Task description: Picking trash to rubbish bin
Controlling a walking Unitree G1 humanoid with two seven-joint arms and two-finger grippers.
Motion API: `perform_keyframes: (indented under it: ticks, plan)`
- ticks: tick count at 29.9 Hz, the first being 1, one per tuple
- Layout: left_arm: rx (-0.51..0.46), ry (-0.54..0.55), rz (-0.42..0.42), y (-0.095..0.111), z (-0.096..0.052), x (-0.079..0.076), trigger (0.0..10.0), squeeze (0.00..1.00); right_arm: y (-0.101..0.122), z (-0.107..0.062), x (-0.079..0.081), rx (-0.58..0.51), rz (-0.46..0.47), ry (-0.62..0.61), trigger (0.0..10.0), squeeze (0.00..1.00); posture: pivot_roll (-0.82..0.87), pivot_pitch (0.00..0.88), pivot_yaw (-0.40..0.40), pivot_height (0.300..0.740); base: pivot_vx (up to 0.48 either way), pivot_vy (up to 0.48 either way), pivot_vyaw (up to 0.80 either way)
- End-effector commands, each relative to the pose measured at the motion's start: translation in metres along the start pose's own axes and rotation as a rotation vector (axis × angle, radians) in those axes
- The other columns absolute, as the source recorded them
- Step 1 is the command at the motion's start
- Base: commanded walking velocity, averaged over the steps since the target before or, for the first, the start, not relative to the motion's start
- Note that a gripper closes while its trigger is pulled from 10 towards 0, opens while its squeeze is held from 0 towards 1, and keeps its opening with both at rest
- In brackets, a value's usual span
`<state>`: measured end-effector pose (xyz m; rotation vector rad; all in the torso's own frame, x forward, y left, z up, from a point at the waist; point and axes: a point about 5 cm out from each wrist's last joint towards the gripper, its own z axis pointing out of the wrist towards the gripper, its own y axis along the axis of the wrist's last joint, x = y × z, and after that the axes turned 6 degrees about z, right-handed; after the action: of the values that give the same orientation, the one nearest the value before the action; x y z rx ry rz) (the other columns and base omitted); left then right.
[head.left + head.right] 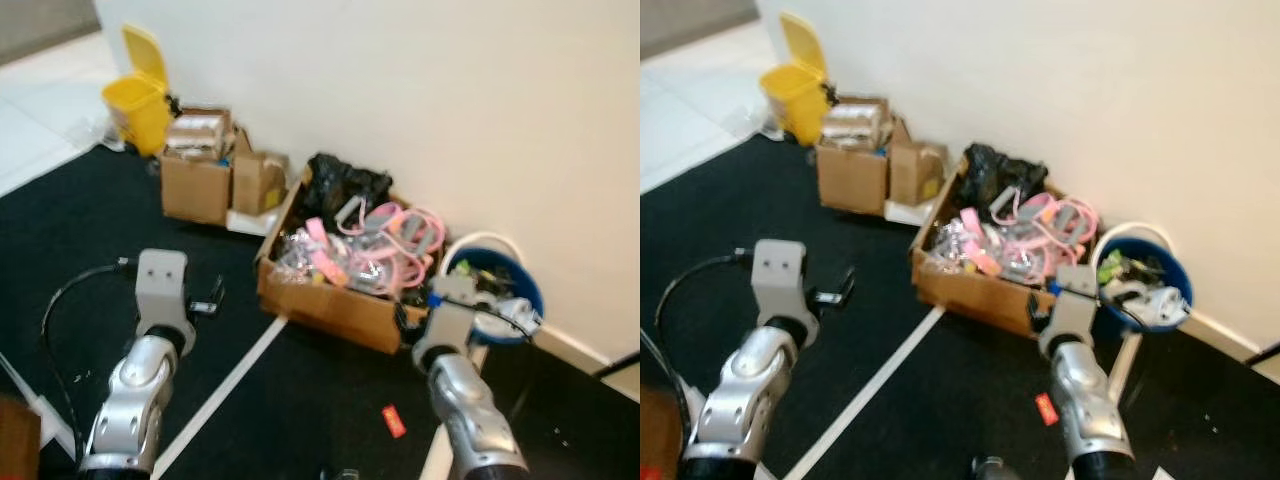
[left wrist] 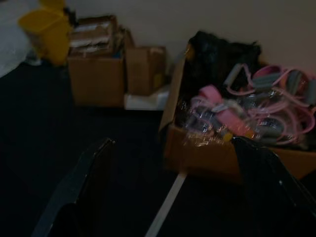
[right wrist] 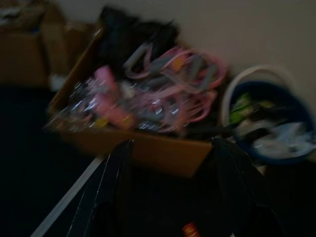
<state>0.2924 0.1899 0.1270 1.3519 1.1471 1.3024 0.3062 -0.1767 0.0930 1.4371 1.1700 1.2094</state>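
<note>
A small red scrap of trash [image 1: 394, 421] lies on the black floor mat, just left of my right arm [image 1: 465, 400]; the right wrist view also catches the red scrap [image 3: 190, 230]. A blue bucket [image 1: 527, 286] with a white rim stands by the wall at the right, holding crumpled trash. Far back on the left is a yellow pedal bin [image 1: 140, 95] with its lid up. My right gripper [image 3: 173, 142] is open and empty, facing the box and the bucket. My left gripper [image 2: 174, 142] is open and empty too, held above the mat.
A wide cardboard box [image 1: 330, 303] full of pink loops and plastic sits against the wall, with a black bag [image 1: 345, 180] at its back. Two smaller cardboard boxes [image 1: 195, 185] stand beside the yellow bin. A white line [image 1: 225, 390] crosses the mat.
</note>
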Motion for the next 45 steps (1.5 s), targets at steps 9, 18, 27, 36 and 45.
perform_keyframes:
  ticks: [9,18,27,36,45]
  plan:
    - [0.017,-0.025,0.040,-0.005,0.003,-0.006,10.0,0.00,-0.014,-0.006,-0.003,0.038,0.011,-0.030,10.0,0.00,0.04,0.119,-0.005,0.740,0.000,0.000,-0.80]
    - [0.081,0.020,0.011,-0.013,0.005,-0.004,10.0,0.00,-0.022,-0.012,0.001,0.055,0.023,-0.039,10.0,0.00,0.04,0.117,-0.009,0.740,0.000,0.000,-0.80]
    - [0.131,0.015,0.029,-0.022,0.008,-0.012,10.0,0.00,-0.017,-0.007,0.001,0.037,0.044,-0.026,10.0,0.00,0.04,0.106,0.000,0.740,0.000,0.000,-0.80]
    - [0.131,0.026,0.023,-0.021,0.010,-0.013,10.0,0.00,-0.019,-0.007,0.000,0.037,0.053,-0.040,10.0,0.00,0.05,0.104,0.009,0.740,0.000,0.000,-0.80]
    - [0.099,0.019,-0.003,-0.018,0.013,-0.016,10.0,0.00,-0.025,-0.009,0.000,0.063,0.047,-0.046,10.0,0.00,0.03,0.097,0.026,0.740,0.000,0.000,-0.80]
